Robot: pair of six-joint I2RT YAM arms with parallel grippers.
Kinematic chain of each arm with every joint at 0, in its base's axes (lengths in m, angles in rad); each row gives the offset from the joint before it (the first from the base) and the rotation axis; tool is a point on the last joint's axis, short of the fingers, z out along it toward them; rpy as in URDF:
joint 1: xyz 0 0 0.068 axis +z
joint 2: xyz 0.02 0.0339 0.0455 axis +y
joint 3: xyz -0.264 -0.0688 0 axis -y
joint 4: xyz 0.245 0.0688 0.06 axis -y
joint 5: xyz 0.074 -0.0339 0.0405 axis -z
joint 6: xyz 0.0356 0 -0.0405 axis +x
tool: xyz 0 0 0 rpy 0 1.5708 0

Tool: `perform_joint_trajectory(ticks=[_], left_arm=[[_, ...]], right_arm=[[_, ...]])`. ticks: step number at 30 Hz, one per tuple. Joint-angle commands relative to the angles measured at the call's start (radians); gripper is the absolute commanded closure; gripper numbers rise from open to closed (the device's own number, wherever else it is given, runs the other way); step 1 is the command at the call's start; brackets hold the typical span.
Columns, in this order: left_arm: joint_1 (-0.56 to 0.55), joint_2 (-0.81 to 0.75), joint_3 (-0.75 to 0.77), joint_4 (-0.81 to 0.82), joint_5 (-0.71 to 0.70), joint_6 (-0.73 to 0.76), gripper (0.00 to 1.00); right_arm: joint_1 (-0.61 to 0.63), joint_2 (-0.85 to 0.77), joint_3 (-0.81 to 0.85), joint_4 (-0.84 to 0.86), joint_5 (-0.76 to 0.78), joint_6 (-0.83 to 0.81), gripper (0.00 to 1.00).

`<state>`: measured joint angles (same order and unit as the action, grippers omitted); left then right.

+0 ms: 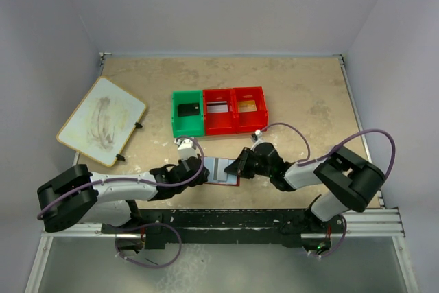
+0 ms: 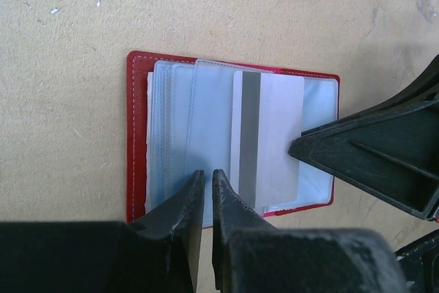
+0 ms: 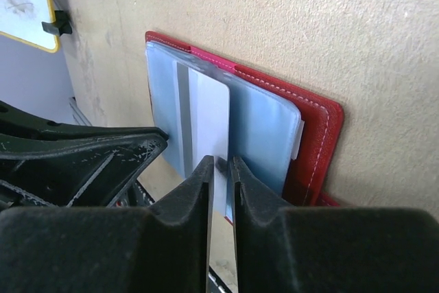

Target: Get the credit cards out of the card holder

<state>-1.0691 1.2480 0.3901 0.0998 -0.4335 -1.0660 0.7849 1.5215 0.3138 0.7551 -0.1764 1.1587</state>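
So far, three cards are out: the black card (image 1: pixel 188 110), the silver-grey card (image 1: pixel 218 108) and the gold-brown card (image 1: pixel 248 106) each lie in their own compartment of the bin tray (image 1: pixel 174 111), which stands toward the middle of the desk (image 1: pixel 309 101). The card holder (image 1: pixel 221 171) lies open and flat close to the near edge of the desk, about midway along it, between the two arms. One white striped card (image 2: pixel 269 138) sits in it, partly out of its clear sleeve. The left tool (image 2: pixel 208 186) has its fingers drawn almost together on the near edge of the holder's plastic sleeves (image 2: pixel 206 121), apparently pinning the wallet in place. The right tool (image 3: pixel 221 169) comes in from the other side, its fingers closed to a thin slit over the edge of that white card, and it looks to have hold of it. The other sleeves look empty, though the layers overlap and it is hard to be sure. By this reading the task is near its end: what remains is sliding this last card free and setting it down.
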Motion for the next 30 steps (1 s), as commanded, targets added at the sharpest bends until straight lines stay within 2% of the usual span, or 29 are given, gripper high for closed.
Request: perform_joint_trajectory(ticks=[1,4,6,8,11,12,19,23,25,30], left_arm=[[-0.003,0.007,-0.020,-0.016,-0.010,-0.008,0.93],[-0.003,0.007,-0.019,-0.015,-0.005,-0.008,0.94],[-0.003,0.008,-0.020,-0.018,-0.006,-0.008,0.95],[-0.003,0.004,-0.020,-0.022,-0.011,-0.010,0.95],[-0.003,-0.003,-0.020,-0.030,-0.019,-0.013,0.95],[-0.003,-0.005,-0.020,-0.033,-0.022,-0.015,0.95],[-0.003,-0.009,-0.027,-0.033,-0.030,-0.024,0.96],[-0.002,-0.023,-0.030,-0.022,-0.030,-0.026,0.94],[-0.003,-0.033,-0.027,-0.013,-0.016,-0.012,0.87],[-0.037,-0.070,0.021,0.015,0.004,0.033,0.60]], right_arm=[[-0.003,0.033,0.044,0.035,-0.014,-0.025,0.80],[-0.003,0.056,0.047,0.040,-0.016,-0.013,0.77],[-0.003,0.068,0.040,0.059,-0.022,-0.001,0.78],[-0.003,0.068,0.031,0.082,-0.021,0.005,0.84],[-0.003,0.041,0.010,0.074,-0.019,0.016,0.98],[-0.003,0.026,-0.002,0.074,-0.020,0.033,1.00],[-0.004,-0.094,-0.040,-0.043,0.036,0.023,1.00],[-0.004,-0.102,-0.052,-0.035,0.030,0.021,1.00],[-0.004,-0.079,-0.044,-0.022,0.011,0.011,1.00],[-0.004,-0.039,-0.040,0.015,0.009,0.022,1.00]])
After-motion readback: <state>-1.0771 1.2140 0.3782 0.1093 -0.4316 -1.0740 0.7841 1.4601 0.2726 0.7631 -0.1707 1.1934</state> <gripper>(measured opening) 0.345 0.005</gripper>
